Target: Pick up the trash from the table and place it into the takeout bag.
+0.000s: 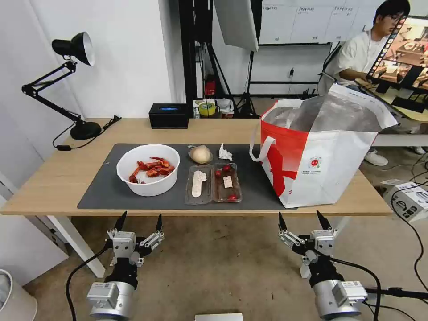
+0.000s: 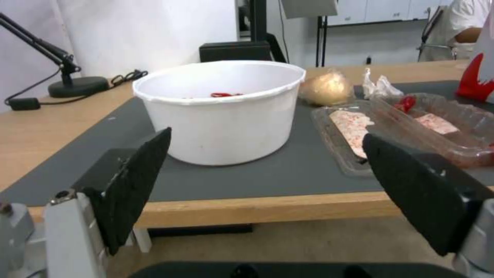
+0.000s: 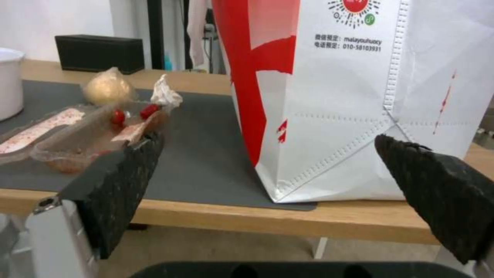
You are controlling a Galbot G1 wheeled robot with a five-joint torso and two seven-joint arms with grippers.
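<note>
White and red takeout bag [image 1: 323, 154]: you have it upright on the table [image 1: 53, 183], straight ahead of your right gripper [image 1: 304, 221], mouth open upward with foil lining showing; no trash visible inside from the head view.
Progress: judging by this, nothing is bagged yet; all four pieces of trash lie on the dark mat [image 1: 104, 187], so every pick is left.
White bowl [image 1: 148, 169]: straight ahead of your left gripper [image 1: 138, 222], just past the table edge; round, so no long axis, opening up, red shells inside.
Clear hinged tray [image 1: 213, 183]: ahead and between your two grippers; lying open, each half's long axis running away from you.
Beige wrapped lump [image 1: 200, 154]: beyond the tray's far end, rounded.
Crumpled tissue [image 1: 224, 153]: just beside the lump, toward the bag.
Left gripper: short of the table edge, a little above table height, fingers spread wide, holding nothing.
Right gripper: likewise short of the edge and a little above table height, fingers wide apart, empty.
</note>
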